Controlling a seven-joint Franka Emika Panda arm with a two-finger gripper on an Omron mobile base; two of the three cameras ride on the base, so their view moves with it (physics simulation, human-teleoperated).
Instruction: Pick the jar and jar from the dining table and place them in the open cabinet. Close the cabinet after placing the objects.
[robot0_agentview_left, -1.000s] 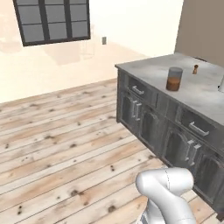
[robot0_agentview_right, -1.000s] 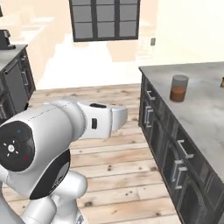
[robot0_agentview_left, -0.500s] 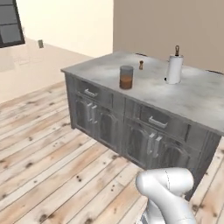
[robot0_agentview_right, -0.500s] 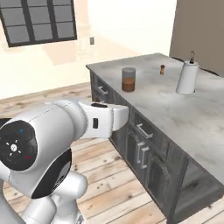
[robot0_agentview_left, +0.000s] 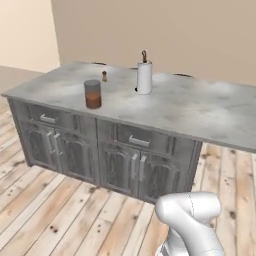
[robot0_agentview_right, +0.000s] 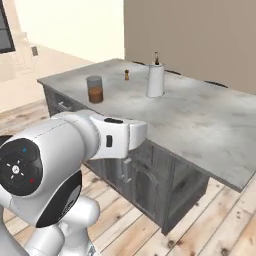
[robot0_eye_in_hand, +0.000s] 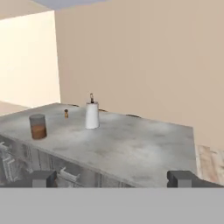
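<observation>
A clear glass jar with reddish-brown filling stands upright near the left end of the dining table, a marble top over grey panelled doors. The same jar appears in the right base view, and in the hand view the jar is far off at the left. My gripper is open, its fingertips spread wide with nothing between them, well short of the table. The cabinet is out of view.
A white paper towel roll on a holder stands mid-table, with a tiny brown shaker to its left, behind the jar. Wooden floor lies in front of the table. A beige wall runs behind it.
The whole picture has shifted: the base has moved and turned, so the table now faces me more squarely. The window has left the left base view. The gripper stays open.
</observation>
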